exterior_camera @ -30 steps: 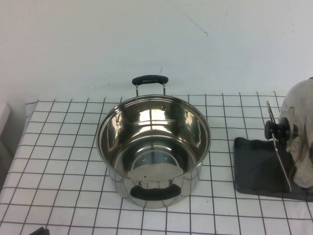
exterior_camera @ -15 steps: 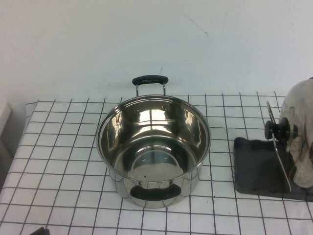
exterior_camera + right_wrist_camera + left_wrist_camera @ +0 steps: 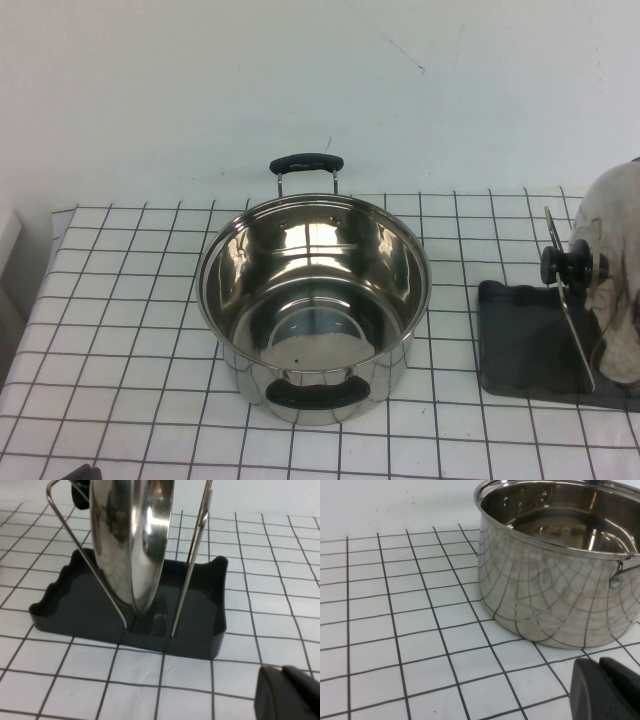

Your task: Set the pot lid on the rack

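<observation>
The pot lid [image 3: 612, 270] stands on edge in the rack [image 3: 520, 345] at the table's right side, its black knob [image 3: 562, 265] facing left toward the pot. In the right wrist view the shiny lid [image 3: 132, 540] rests between the wire loops [image 3: 192, 555] on the dark grey base tray [image 3: 200, 630]. My right gripper [image 3: 280, 676] is shut and empty, low over the table, a short way from the rack. My left gripper [image 3: 596, 669] is shut and empty, low near the pot's side, not touching it.
A deep steel pot [image 3: 315, 300] with two black handles stands open at the table's middle; it also shows in the left wrist view [image 3: 560, 575]. The table has a white cloth with a black grid [image 3: 120, 330]. A white wall stands behind.
</observation>
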You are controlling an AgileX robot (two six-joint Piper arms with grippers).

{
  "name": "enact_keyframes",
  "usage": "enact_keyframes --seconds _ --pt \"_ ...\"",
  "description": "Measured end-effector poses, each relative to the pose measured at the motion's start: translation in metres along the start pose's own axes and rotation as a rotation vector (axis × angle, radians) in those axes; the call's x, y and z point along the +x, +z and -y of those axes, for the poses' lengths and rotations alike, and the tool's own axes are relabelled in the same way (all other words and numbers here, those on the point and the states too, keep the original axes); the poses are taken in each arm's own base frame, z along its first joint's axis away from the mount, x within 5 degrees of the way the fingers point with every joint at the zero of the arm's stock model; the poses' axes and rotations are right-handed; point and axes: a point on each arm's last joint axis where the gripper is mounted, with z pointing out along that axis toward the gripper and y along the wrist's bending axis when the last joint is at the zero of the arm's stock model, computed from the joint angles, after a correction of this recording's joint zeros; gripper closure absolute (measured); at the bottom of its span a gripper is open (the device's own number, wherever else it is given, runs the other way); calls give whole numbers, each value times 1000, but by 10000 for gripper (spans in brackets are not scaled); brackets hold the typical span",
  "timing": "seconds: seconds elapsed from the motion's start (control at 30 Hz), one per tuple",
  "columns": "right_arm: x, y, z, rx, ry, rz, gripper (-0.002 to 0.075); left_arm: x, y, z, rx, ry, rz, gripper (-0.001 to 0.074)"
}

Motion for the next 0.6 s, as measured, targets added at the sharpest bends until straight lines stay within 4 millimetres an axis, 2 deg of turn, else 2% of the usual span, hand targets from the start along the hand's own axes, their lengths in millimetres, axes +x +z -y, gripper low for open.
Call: enact_keyframes --seconds 0.6 --pt "0 0 0 0 -1 -2 726 0 0 0 1 -26 3 737"
